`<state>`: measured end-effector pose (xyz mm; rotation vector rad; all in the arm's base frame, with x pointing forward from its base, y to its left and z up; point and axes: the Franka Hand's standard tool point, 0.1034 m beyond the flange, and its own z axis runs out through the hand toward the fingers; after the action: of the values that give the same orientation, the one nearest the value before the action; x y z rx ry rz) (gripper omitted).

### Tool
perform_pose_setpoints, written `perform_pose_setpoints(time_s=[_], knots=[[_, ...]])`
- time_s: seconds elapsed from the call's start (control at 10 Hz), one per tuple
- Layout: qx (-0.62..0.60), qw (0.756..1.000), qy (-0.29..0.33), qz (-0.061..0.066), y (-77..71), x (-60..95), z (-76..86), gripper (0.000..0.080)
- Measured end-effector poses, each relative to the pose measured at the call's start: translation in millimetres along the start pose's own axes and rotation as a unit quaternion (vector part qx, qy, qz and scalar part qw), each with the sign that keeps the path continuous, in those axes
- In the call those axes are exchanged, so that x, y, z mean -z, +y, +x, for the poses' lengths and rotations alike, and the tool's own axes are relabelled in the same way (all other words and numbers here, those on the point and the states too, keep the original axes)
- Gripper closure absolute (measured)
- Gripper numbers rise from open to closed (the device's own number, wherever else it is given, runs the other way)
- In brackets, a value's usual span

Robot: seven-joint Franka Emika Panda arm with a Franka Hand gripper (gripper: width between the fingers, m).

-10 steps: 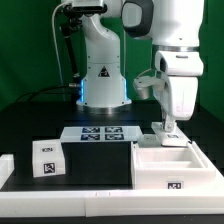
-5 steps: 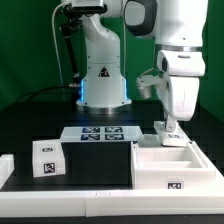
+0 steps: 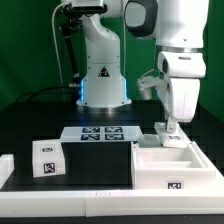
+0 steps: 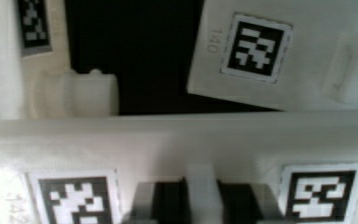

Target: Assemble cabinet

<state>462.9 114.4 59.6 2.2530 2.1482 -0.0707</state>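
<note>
— where's the cabinet?
— the cabinet (image 3: 150,178) sits on the black table (image 3: 30,125), near, on the exterior view's right. it's the biggest white piece and lies with its open side up. one square tag shows on its near wall.
— and the pincer?
— the gripper (image 3: 170,128) points straight down over a separate white piece behind the cabinet. i cannot tell whether it touches the piece. i also cannot tell whether the fingers are spread or pressed together, since they read as one white blur.
— does the wrist view help?
— not much. white panelled faces fill it up close, with a tilted tag (image 4: 254,47) on one, two more tags on another, and dark table between them. i cannot make out the fingers there.
— what else is out there?
— a small white cube (image 3: 45,160) with two tags, near, on the exterior view's left, well apart from the cabinet. the marker board (image 3: 100,133) lies flat, farther back, in front of the arm's base (image 3: 103,80).
</note>
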Motion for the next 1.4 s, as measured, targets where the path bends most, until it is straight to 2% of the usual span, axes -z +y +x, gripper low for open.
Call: perform_pose_setpoints(time_s=[0.2, 0.3, 0.8, 0.9, 1.4], knots=[[-0.001, 1.000, 0.001, 0.000, 1.3, -0.6, 0.2, 0.0731], [-0.002, 1.000, 0.002, -0.002, 7.7, -0.8, 1.2, 0.0731], [-0.013, 1.000, 0.010, -0.017, 56.0, 0.5, 1.0, 0.0731], [-0.012, 1.000, 0.010, -0.018, 59.9, 0.8, 0.8, 0.0731], [-0.012, 1.000, 0.011, -0.018, 59.7, 0.7, 0.8, 0.0731]])
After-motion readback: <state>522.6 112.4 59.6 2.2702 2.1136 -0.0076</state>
